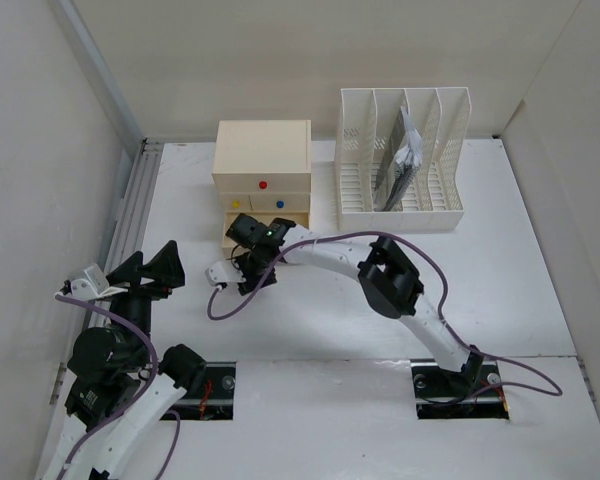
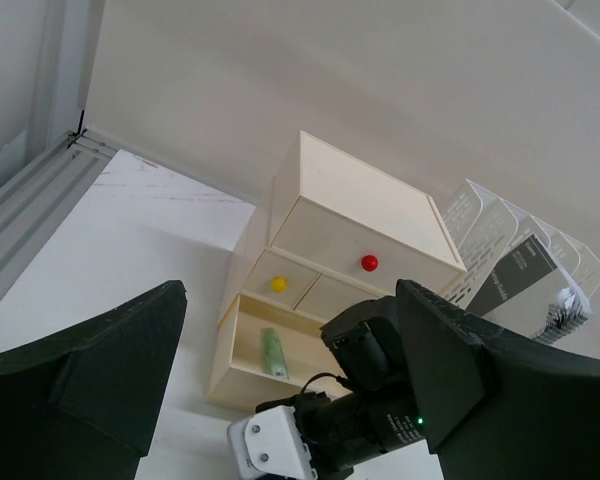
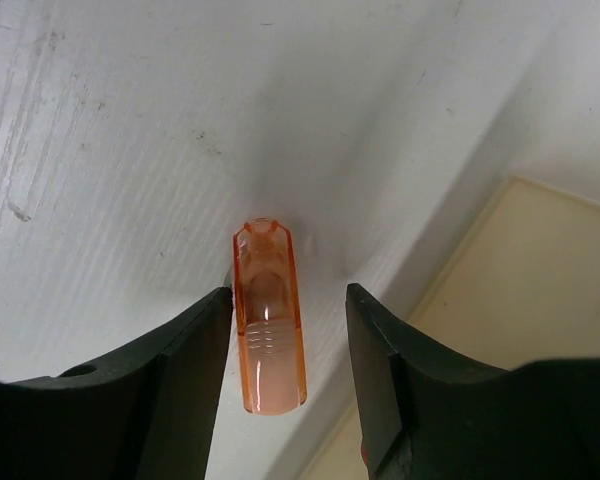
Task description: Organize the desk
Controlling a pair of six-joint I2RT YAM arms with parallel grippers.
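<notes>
The desk [image 1: 500,260] is a wide white tabletop. In the right wrist view a short orange see-through highlighter [image 3: 270,330] lies flat on it, beside the edge of a cream drawer [image 3: 520,260]. My right gripper [image 3: 287,290] is open and straddles it: the left finger touches its side, the right finger stands apart. From above, that gripper [image 1: 242,280] points down just in front of the drawer box and hides the highlighter. My left gripper [image 1: 150,268] hangs open and empty near the left wall, its fingers [image 2: 110,370] wide apart.
A cream drawer box [image 1: 262,155] with red, yellow and blue knobs stands at the back. Its bottom drawer [image 2: 242,345] is pulled out and holds a green stick [image 2: 272,352]. A white slotted file rack [image 1: 400,160] with dark booklets stands to its right. Pale walls enclose the desk.
</notes>
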